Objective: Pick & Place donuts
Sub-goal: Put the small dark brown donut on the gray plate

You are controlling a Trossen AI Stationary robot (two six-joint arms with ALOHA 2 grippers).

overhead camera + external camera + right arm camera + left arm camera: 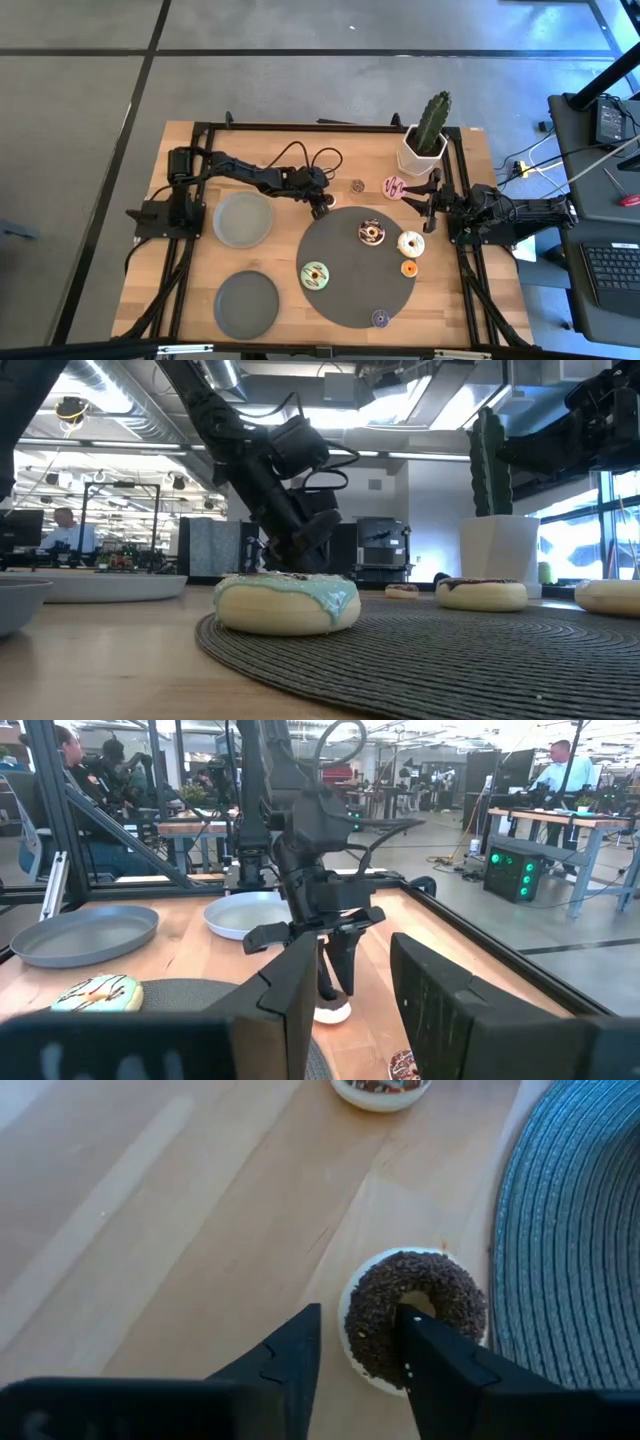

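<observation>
The left hand (358,1342) is down at the table (280,165), just off the back-left edge of the large dark mat (345,290). Its two fingers (290,1355) straddle one side of a chocolate-sprinkled donut (415,1315) that lies flat on the wood beside the mat; one finger stands in the ring's hole, the other outside its rim, and whether they have pinched it yet I cannot tell.

Four donuts sit on the mat: pale green (315,275), chocolate (371,233), white (411,243) and orange (409,268) (a purple one (380,318) lies near the front edge). A pink-striped donut (395,186) lies by the cactus pot (420,155).

The right hand (432,203) hangs near the mat's right side, fingers parted, holding nothing.
</observation>
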